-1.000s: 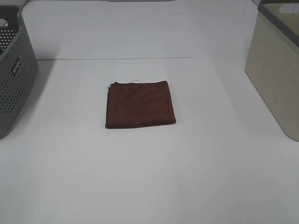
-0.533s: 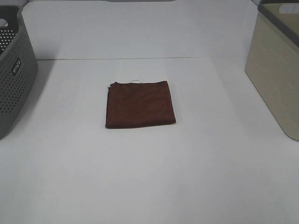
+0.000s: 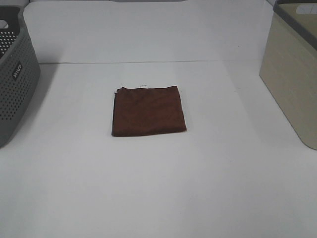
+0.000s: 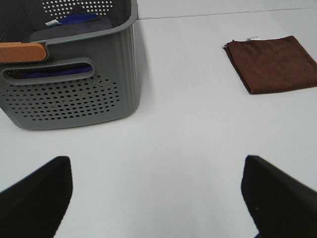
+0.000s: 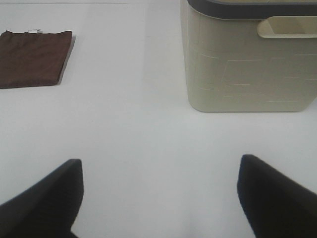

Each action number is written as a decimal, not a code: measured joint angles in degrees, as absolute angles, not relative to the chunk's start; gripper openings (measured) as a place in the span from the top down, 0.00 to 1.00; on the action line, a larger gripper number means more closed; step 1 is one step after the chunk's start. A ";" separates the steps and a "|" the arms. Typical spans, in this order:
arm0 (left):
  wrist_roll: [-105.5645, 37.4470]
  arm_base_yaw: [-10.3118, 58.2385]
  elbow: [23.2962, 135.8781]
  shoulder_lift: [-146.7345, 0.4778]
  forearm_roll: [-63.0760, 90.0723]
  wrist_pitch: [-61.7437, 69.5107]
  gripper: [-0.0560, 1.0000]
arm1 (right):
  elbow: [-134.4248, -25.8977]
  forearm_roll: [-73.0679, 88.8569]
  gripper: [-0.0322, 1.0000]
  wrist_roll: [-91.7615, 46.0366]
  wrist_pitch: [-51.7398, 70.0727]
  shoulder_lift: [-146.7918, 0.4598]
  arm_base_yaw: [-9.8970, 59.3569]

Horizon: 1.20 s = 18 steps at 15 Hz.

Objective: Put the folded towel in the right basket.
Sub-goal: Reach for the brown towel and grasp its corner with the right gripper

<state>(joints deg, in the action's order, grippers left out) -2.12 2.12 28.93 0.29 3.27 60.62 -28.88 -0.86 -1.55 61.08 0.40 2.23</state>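
Flat square brown cloth towel (image 3: 148, 110); left gripper (image 4: 156, 166) and right gripper (image 5: 159, 162) spread apart

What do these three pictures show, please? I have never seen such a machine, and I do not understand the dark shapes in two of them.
It is a robot with two arms, each ending in a gripper. One picture comes from a camera mounted high above a white table; no arm shows there. The other two come from cameras on the wrists. The dark shapes are the fingers of the left gripper and the right gripper, both open, holding nothing. On the table a folded brown towel lies flat between a gray perforated basket on the left and a beige basket on the right. The gray one holds some blue cloth.
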 joint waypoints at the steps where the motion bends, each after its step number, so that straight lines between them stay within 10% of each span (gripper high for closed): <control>1: -2.12 2.12 28.93 0.29 3.27 60.62 0.12 | -28.88 -0.86 0.20 -1.55 61.08 0.40 2.23; 18: -2.12 2.12 28.93 0.29 3.27 60.62 0.12 | -28.88 -0.86 0.20 -1.55 61.08 0.40 2.23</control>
<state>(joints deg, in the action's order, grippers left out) -2.12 2.12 28.93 0.29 3.27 60.62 -28.88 -0.86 -1.55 61.08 0.40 2.23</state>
